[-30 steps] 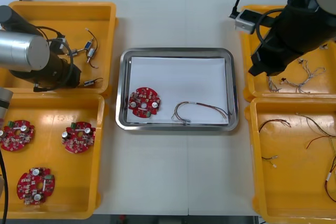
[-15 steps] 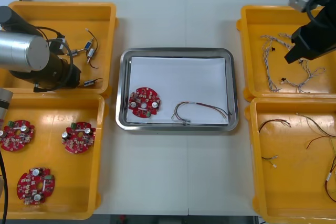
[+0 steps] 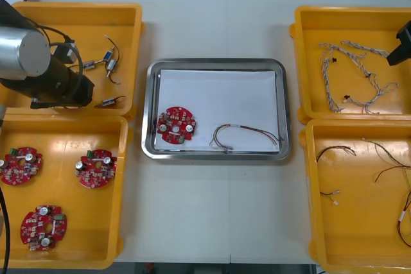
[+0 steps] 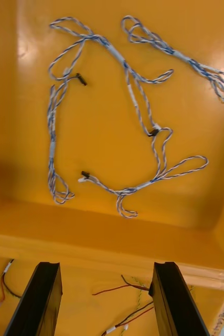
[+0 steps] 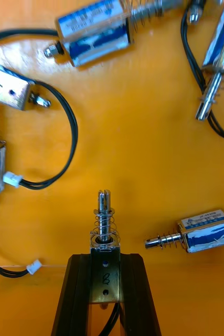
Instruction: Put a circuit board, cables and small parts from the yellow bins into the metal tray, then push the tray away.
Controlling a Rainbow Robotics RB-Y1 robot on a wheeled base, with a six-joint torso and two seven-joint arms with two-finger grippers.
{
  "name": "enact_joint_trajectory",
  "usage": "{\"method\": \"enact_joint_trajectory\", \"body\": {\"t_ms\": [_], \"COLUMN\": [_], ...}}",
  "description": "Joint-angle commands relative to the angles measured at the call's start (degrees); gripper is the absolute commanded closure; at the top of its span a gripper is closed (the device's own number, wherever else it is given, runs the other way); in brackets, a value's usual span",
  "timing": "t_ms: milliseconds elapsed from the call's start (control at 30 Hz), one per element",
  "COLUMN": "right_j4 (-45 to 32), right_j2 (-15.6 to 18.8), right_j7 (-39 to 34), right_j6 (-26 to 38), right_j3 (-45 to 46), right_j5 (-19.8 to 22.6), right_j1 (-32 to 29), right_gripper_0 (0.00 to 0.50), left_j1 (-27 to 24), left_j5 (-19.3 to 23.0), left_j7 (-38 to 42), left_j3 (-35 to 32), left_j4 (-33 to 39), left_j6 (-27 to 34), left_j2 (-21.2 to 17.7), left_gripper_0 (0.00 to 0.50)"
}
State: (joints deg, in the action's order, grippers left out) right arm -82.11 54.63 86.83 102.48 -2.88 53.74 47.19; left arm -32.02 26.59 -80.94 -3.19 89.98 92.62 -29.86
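Note:
My left gripper [image 5: 105, 258] is shut on a small metal part [image 5: 105, 223] with a spring and pin, just above the floor of the far left yellow bin [image 3: 125, 14]. Other small metal parts [image 5: 93, 31] with black leads lie around it. My right gripper [image 4: 107, 269] is open over the far right bin, with twisted blue and white cables [image 4: 135, 102] lying beyond its fingers. The metal tray [image 3: 217, 65] at the table's middle holds a round red circuit board [image 3: 176, 124] and a red and yellow cable [image 3: 245, 135] on its white inside.
The near left bin [image 3: 122, 190] holds three red circuit boards [image 3: 96, 166]. The near right bin [image 3: 311, 190] has thin red and black cables [image 3: 334, 152]. My left arm [image 3: 38, 62] covers part of the far left bin; my right arm [image 3: 401, 46] is at the right edge.
My right arm has drawn back to the right, uncovering the blue and white cables. My left arm has shifted slightly in the far left bin.

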Motion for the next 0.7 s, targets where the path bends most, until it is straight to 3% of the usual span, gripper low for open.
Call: {"method": "enact_joint_trajectory", "body": {"t_ms": [33, 267, 467, 700], "right_j4": [4.06, 8.46, 9.69, 9.69], "right_j2": [3.02, 3.02, 3.02, 2.85], "right_j7": [2.03, 3.87, 5.72, 7.48], "right_j6": [-3.95, -8.96, -12.21, -15.2], "right_j3": [1.56, 1.12, -0.02, -1.86], "right_j5": [-1.71, -3.47, -3.47, -2.77], "right_j1": [2.56, 2.56, 2.56, 2.56], "right_gripper_0": [0.0, 0.0, 0.0, 0.0], "left_j1": [-4.19, -6.91, -11.31, -12.71], "left_j5": [0.22, 0.83, 2.06, 2.85], "left_j7": [-3.96, -3.34, -2.99, -1.67], "left_j3": [-1.82, -3.05, -5.86, -6.74], "left_j4": [1.77, 1.77, 2.74, 7.05], "left_j6": [0.64, 1.08, 8.72, 16.54], "left_j2": [-1.95, -1.95, -1.86, -1.95], "left_gripper_0": [0.5, 0.5, 0.5, 0.5]}}
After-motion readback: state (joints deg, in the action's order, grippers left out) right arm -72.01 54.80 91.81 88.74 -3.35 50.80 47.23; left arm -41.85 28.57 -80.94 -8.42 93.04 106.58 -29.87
